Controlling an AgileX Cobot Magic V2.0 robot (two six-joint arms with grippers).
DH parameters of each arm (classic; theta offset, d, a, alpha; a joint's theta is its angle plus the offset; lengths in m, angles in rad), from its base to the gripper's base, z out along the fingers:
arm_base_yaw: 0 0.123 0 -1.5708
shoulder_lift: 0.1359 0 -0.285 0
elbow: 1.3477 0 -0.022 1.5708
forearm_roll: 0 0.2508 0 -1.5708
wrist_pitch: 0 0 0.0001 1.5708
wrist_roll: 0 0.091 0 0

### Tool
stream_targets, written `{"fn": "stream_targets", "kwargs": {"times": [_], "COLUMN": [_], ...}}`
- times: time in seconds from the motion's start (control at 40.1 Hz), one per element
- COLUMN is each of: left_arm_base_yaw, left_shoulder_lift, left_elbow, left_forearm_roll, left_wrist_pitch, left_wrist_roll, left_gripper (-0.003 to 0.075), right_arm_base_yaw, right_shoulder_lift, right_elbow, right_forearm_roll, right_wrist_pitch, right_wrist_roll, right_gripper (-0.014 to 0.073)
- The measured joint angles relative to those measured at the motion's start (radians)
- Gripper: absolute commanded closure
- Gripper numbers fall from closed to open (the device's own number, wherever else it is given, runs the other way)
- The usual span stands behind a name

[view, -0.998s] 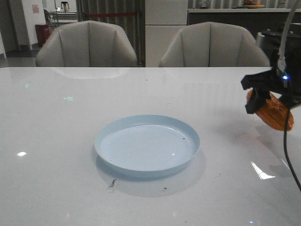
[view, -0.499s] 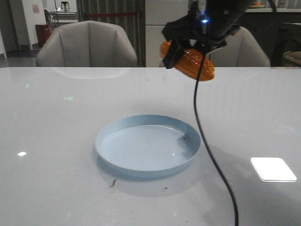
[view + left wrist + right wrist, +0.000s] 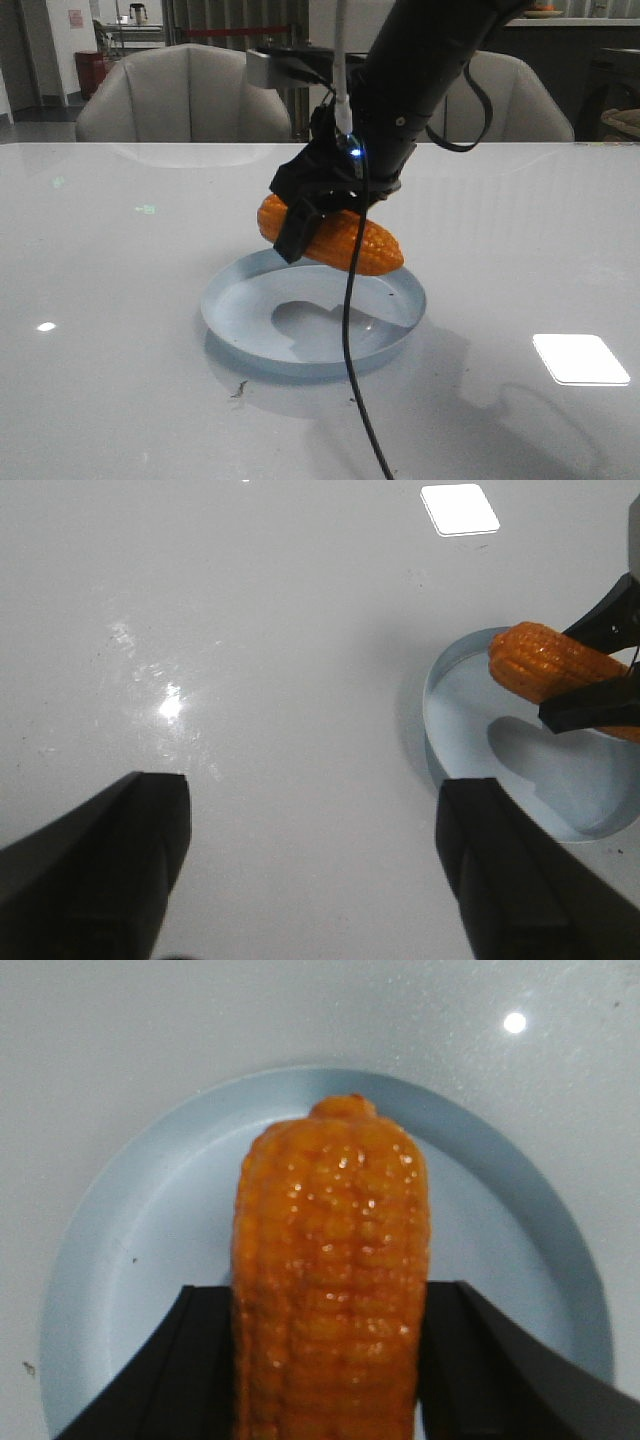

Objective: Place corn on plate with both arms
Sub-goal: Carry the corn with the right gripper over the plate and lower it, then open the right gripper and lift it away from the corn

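My right gripper [image 3: 312,222] is shut on the orange corn [image 3: 350,242] and holds it just above the pale blue plate [image 3: 232,312] at the table's middle. In the right wrist view the corn [image 3: 330,1260] sits between my black fingers [image 3: 180,1360] over the plate [image 3: 150,1230]. My left gripper [image 3: 310,830] is open and empty over bare table; it does not show in the front view. From it the plate [image 3: 450,705] and the corn [image 3: 545,660] show off to one side.
The table [image 3: 120,260] is white and glossy. A black cable [image 3: 352,350] hangs from my right arm across the plate's near side. Two grey chairs [image 3: 185,95] stand behind the far edge. A bright light patch [image 3: 580,358] lies at the near right.
My right arm has carried the corn from the far right of the table, up and over behind the plate, then down to just above the plate.
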Motion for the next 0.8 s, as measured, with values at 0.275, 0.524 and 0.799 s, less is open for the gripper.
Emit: {"fn": "stream_targets", "kwargs": {"times": [0.275, 0.524, 0.799], "left_arm_base_yaw": [0.000, 0.000, 0.000], "left_shoulder_lift": [0.000, 0.000, 0.000], "left_elbow": [0.000, 0.000, 0.000], "left_forearm_roll": [0.000, 0.000, 0.000], "left_wrist_pitch": [0.000, 0.000, 0.000], "left_wrist_roll": [0.000, 0.000, 0.000], "left_gripper": [0.0155, 0.0155, 0.0155], "right_arm_base_yaw": [0.000, 0.000, 0.000], "right_shoulder_lift": [0.079, 0.086, 0.086], "right_elbow": [0.000, -0.001, -0.064], "right_forearm_roll": [0.078, 0.078, 0.080], "right_wrist_pitch": [-0.006, -0.043, 0.000], "right_wrist_roll": [0.000, 0.000, 0.000], "right_gripper": [0.0260, 0.0004, 0.0003]}}
